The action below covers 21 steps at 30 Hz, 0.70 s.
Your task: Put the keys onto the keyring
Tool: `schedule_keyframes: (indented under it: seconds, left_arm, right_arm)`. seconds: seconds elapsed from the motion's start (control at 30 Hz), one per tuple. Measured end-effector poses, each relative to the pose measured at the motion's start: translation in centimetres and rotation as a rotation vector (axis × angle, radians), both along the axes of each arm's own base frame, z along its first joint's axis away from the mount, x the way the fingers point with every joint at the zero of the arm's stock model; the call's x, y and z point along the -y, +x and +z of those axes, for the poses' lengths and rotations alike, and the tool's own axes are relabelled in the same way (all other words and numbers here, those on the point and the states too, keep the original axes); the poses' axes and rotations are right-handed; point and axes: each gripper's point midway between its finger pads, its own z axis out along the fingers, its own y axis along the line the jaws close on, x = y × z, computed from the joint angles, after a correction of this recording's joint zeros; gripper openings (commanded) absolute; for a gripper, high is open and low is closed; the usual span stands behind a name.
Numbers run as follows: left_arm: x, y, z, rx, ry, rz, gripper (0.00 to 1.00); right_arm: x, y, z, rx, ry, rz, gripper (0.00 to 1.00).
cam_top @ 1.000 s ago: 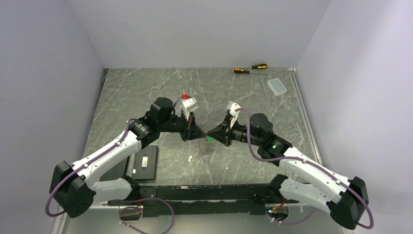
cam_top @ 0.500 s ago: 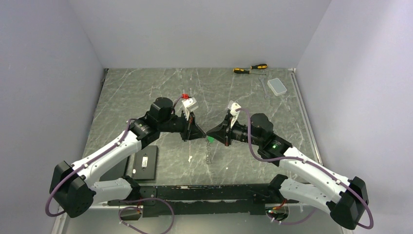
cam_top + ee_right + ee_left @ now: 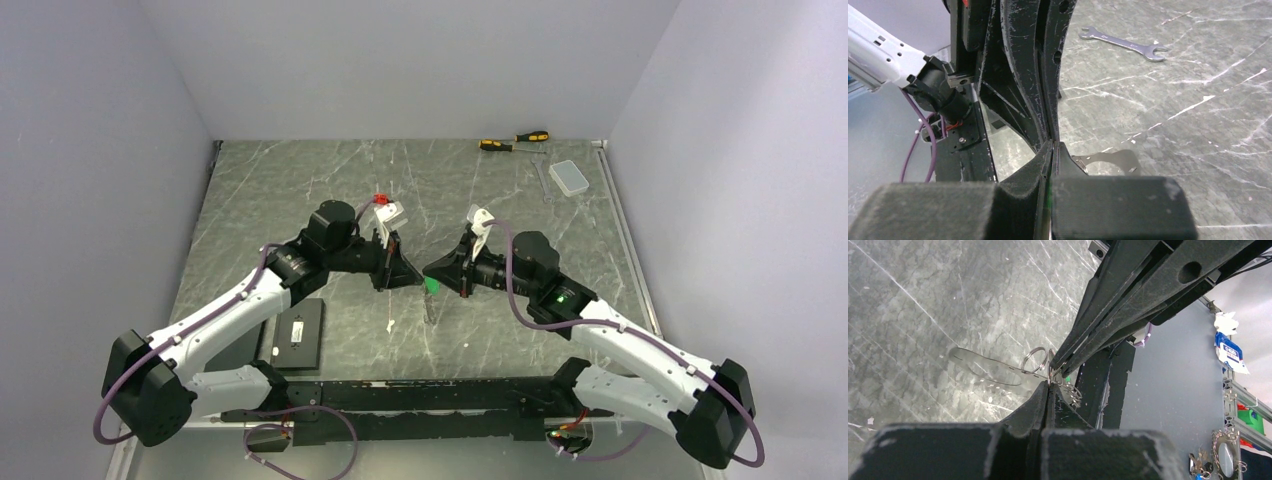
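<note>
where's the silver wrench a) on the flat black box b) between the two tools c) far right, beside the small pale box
c: in the top view the wrench lies at the far right, just left of the small pale box.

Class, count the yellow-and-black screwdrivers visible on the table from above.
2. The left screwdriver and the right screwdriver lie side by side at the table's far edge. Others may be hidden.

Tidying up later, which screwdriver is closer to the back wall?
The right screwdriver; the left screwdriver lies a little farther from it.
</note>
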Motion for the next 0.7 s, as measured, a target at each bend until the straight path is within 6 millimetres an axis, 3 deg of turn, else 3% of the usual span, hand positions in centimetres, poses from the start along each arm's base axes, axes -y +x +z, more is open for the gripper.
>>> schedule_keyframes:
  seconds: [0.7]
  left_arm:
    - [0.05, 0.02, -0.04, 0.004, -0.005, -0.002, 0.00]
  right_arm:
    - [0.32, 0.75, -0.06, 0.001, -0.003, -0.036, 0.00]
